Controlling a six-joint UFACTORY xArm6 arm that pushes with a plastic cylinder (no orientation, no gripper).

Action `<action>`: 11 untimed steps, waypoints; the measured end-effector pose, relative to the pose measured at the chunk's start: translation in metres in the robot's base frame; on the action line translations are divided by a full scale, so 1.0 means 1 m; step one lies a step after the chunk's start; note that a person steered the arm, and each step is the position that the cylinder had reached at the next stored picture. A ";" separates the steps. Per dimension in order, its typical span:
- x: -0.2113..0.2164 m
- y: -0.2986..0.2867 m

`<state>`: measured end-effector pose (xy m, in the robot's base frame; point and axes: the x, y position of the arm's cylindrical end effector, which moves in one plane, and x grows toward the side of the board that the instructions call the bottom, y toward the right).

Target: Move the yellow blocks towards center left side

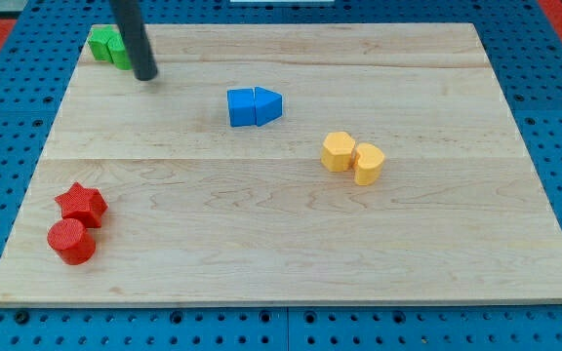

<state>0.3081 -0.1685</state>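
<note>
On a wooden board [291,244], my tip [145,75] is moving at upper left just beside two green blocks [108,46]; it is a bare rod with no fingers. Two touching yellow blocks [352,156] sit right of centre, well apart from it, with blue blocks [254,106] between and red blocks [76,224] at lower left.

Bright, even overhead light fills the sharp view, leaving only short soft shadows hugging the blocks toward six o'clock, a faint sheen on the pale wooden board [291,244], and slight blur on the dark rod [133,37] at eleven o'clock.
</note>
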 end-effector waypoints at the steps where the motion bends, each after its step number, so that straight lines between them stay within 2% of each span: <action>1: 0.006 0.090; 2: -0.006 0.219; 3: 0.051 0.327; 4: 0.098 0.372; 5: 0.130 0.372; 6: 0.156 0.323; 7: 0.156 0.263; 10: 0.104 0.207; 11: 0.102 0.154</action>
